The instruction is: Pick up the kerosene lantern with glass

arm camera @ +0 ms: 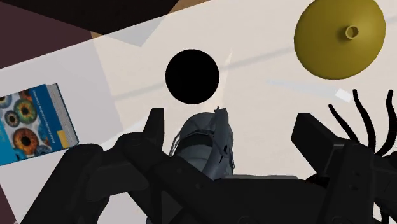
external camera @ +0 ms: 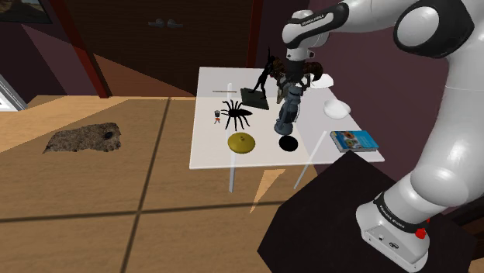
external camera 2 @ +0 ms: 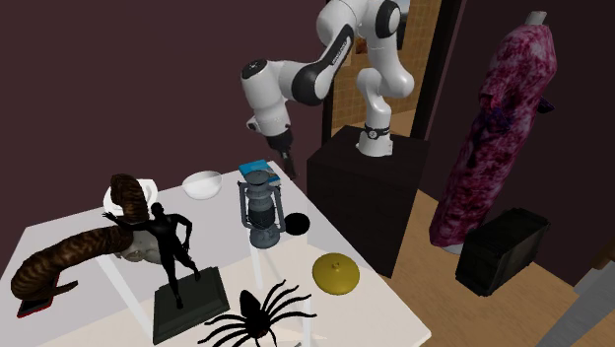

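Observation:
A grey-blue lantern with a glass globe [external camera: 285, 115] stands on the white table [external camera: 209, 151], near its middle. In the second exterior view the lantern [external camera 2: 260, 209] is upright with its wire handle up. My black gripper [external camera: 292, 82] hangs just above the lantern's top. My gripper [external camera 2: 284, 158] shows behind and above the lantern in the second exterior view. In the wrist view the lantern [arm camera: 205, 143] lies below my gripper [arm camera: 235, 135], between fingers [arm camera: 154, 127] that stand apart and do not touch it. It sits closer to one finger than to the other.
Close around the lantern lie a black disc [external camera: 288, 143], a yellow lid [external camera: 241, 143], a black spider [external camera: 235, 115] and a dark figurine on a base [external camera: 260, 87]. A white bowl [external camera: 335, 108] and a book [external camera: 354, 140] lie nearer the stand. A horned skull [external camera 2: 79, 246] rests on the table's far side.

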